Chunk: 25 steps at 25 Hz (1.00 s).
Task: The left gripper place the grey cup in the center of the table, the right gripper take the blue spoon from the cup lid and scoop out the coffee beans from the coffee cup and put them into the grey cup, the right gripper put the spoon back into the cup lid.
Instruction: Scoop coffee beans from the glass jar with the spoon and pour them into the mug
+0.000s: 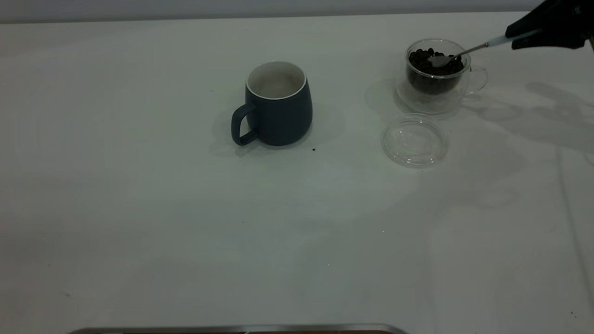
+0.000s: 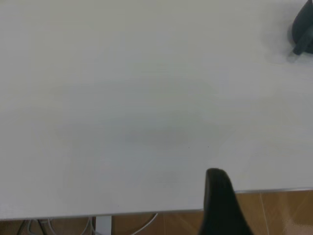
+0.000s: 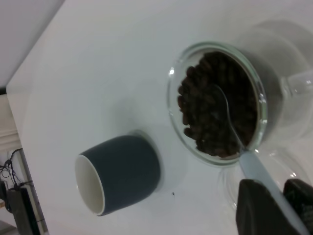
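The grey cup (image 1: 277, 105) stands upright near the middle of the table (image 1: 139, 208), handle toward the left; it also shows in the right wrist view (image 3: 120, 174). The coffee cup (image 1: 436, 76) with coffee beans (image 1: 434, 62) stands at the far right. The cup lid (image 1: 414, 140) lies bare in front of it. My right gripper (image 1: 524, 39) is shut on the blue spoon (image 1: 482, 46) by its pale handle (image 3: 266, 178); the spoon's bowl (image 3: 220, 105) rests on the beans (image 3: 205, 115). One finger (image 2: 220, 200) of my left gripper shows, off the table's edge.
A small dark speck (image 1: 314, 150) lies on the table just in front of the grey cup. A metal edge (image 1: 232, 328) runs along the near side. The right arm's shadow falls on the table at the right.
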Each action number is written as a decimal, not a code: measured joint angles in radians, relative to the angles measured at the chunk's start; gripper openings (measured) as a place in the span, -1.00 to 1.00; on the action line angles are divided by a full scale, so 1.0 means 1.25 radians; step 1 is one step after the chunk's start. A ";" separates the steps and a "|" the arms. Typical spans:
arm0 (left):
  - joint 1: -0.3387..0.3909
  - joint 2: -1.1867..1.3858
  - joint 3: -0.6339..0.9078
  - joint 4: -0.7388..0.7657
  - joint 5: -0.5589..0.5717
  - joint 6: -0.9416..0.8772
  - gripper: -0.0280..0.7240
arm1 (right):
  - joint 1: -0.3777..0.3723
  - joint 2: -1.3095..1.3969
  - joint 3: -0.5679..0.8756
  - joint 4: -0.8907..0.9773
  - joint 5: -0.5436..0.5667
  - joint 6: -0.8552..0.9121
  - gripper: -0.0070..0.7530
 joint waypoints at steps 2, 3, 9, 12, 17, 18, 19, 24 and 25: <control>0.000 0.000 0.000 0.000 0.000 0.000 0.44 | 0.000 0.017 0.000 0.015 0.006 -0.004 -0.69; 0.000 0.000 0.000 0.000 0.000 0.000 0.44 | 0.000 0.024 0.000 0.026 0.011 -0.010 -0.69; 0.000 0.000 0.000 0.000 0.000 0.000 0.44 | 0.000 0.051 0.000 0.104 0.036 -0.066 -0.69; 0.000 0.000 0.000 0.000 0.000 0.000 0.44 | 0.000 0.052 0.000 0.115 0.041 -0.074 -0.69; 0.000 0.000 0.000 0.000 0.000 0.001 0.44 | -0.009 0.052 0.000 0.118 0.062 -0.077 -0.69; 0.000 0.000 0.000 0.000 0.000 0.001 0.44 | -0.013 0.052 0.000 0.118 0.066 -0.077 -0.69; 0.000 0.000 0.000 0.000 0.000 0.001 0.44 | -0.017 0.052 0.000 0.118 0.071 -0.077 -0.69; 0.000 0.000 0.000 0.000 0.000 0.002 0.44 | -0.028 0.052 0.000 0.111 0.082 -0.077 -0.69; 0.000 0.000 0.000 0.000 0.000 0.002 0.44 | -0.029 0.052 0.000 0.109 0.086 -0.077 -0.69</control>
